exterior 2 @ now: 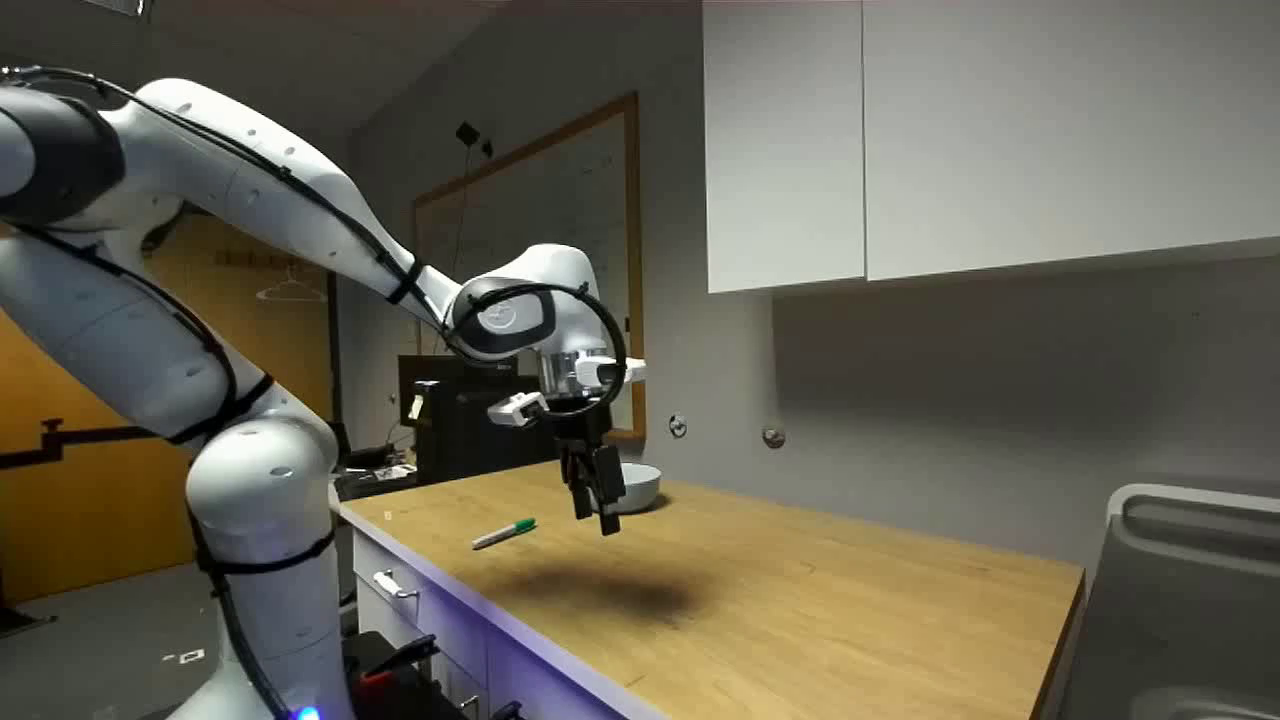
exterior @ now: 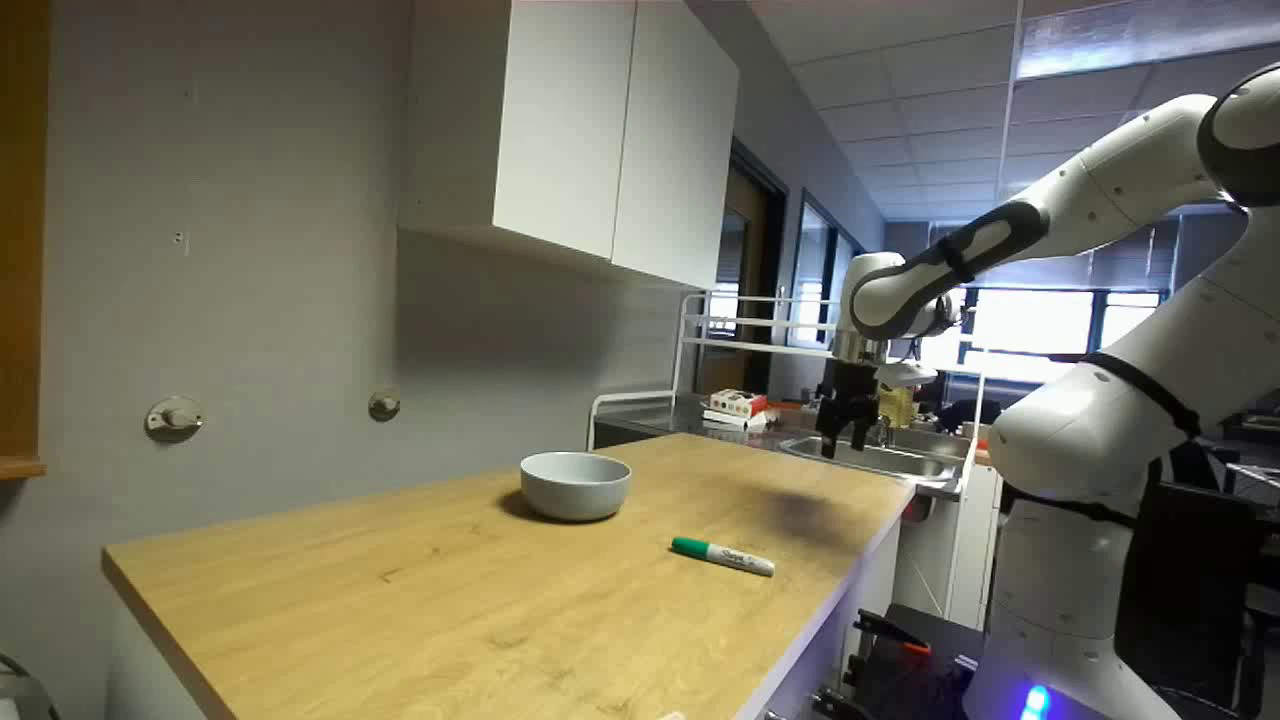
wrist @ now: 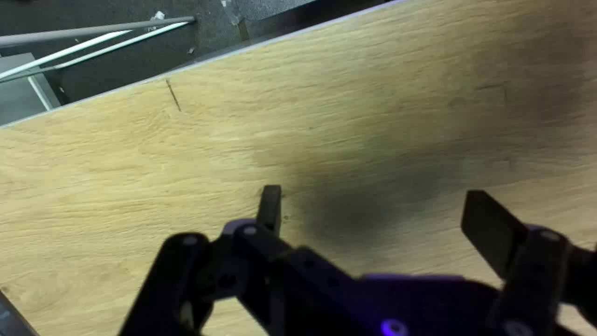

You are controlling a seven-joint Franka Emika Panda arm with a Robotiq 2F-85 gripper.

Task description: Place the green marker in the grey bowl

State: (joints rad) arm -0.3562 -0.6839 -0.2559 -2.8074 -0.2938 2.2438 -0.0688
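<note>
The green marker point(exterior: 722, 556) lies flat on the wooden counter, with a green cap and a whitish body. It also shows in an exterior view point(exterior 2: 504, 533). The grey bowl point(exterior: 575, 486) stands upright on the counter near the wall. In an exterior view the bowl point(exterior 2: 641, 486) is partly hidden behind my gripper point(exterior 2: 596, 520). My gripper also shows in an exterior view point(exterior: 845, 445). It points down above the counter, apart from marker and bowl. In the wrist view my gripper point(wrist: 373, 198) is open, with only bare wood between its fingers. Marker and bowl are out of the wrist view.
The wooden counter point(exterior: 450, 590) runs along a grey wall. White cabinets point(exterior: 600, 140) hang above it. A metal sink point(exterior: 905, 462) and a white wire rack point(exterior: 690, 340) are at the counter's far end. Drawers with handles point(exterior 2: 395, 584) are under its front edge.
</note>
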